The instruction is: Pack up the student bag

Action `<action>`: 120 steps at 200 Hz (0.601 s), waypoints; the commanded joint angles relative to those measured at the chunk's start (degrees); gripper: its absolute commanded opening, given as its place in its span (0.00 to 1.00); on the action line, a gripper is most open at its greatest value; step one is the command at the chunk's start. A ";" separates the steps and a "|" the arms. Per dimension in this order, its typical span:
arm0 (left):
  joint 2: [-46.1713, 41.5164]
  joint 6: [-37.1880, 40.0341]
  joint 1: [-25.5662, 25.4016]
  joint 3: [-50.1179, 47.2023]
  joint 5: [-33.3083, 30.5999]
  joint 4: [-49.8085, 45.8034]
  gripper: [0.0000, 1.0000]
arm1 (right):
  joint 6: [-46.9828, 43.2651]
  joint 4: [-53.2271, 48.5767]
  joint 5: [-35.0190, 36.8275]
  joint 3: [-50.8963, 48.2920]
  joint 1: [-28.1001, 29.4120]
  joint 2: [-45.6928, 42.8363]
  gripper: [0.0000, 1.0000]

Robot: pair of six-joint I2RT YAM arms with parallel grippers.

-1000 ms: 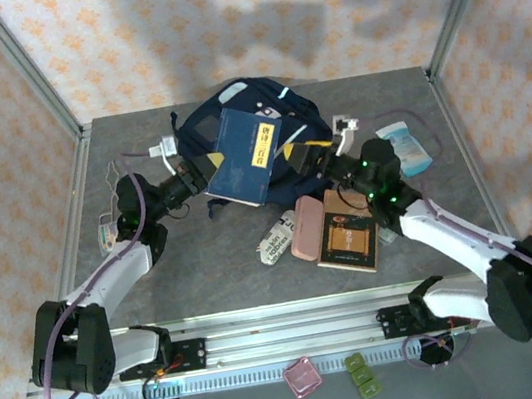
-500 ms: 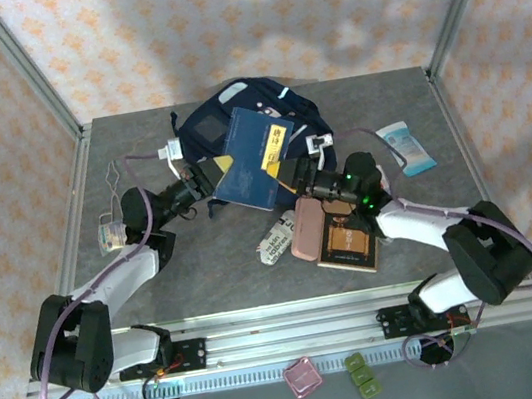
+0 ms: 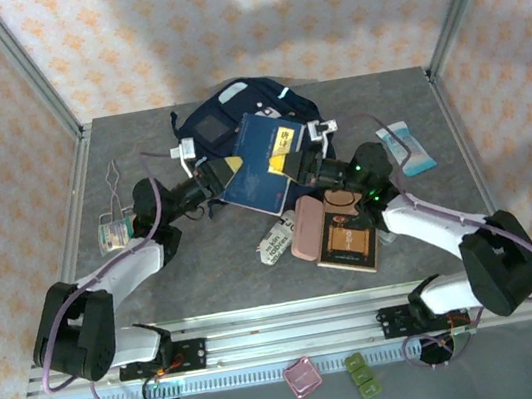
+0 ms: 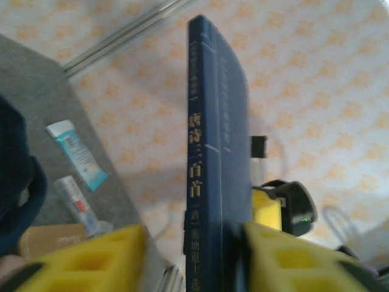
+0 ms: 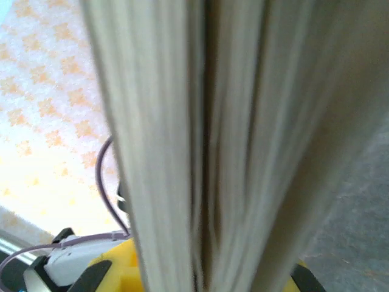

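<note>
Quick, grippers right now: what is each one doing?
Left gripper: open, blue book between its fingers, gap on one side.
Right gripper: closed on the blue book's page edge.

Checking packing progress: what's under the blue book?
The student bag lies beneath the blue book; the book covers the bag's near part, hiding whatever is there.

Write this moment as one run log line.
book: held at bag | left gripper: open around book | right gripper: shut on book
</note>
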 commanded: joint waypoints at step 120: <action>40.69 56.80 -16.55 55.88 -49.39 -67.57 0.67 | -8.10 -31.94 4.87 -8.82 -29.61 -28.13 0.00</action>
